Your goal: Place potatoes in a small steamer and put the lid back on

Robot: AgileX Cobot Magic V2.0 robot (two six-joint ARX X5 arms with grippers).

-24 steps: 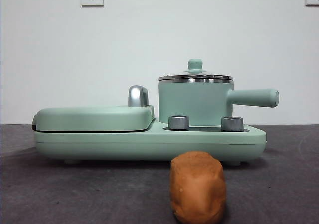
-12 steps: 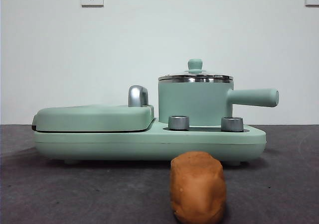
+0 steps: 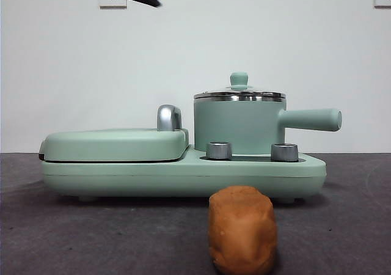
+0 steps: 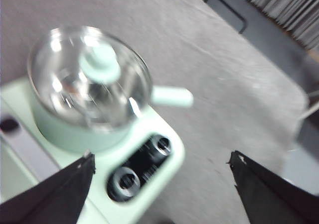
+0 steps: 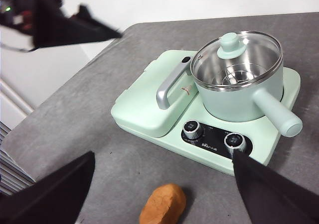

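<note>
left gripper (image 4: 162, 167), jaws wide and empty, moves toward the lid (image 4: 89, 77), probably to lift it; potato (image 3: 242, 229) at the steamer's (image 3: 238, 127) 6 o'clock; right gripper (image 5: 162, 181) open, empty.

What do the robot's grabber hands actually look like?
Each gripper has two flat, matte black jaws that taper to pointed tips with slightly chipped, pale corners. The left gripper and right gripper look alike. Seen from the right wrist, the left arm carries dark hardware with a small green light.
</note>
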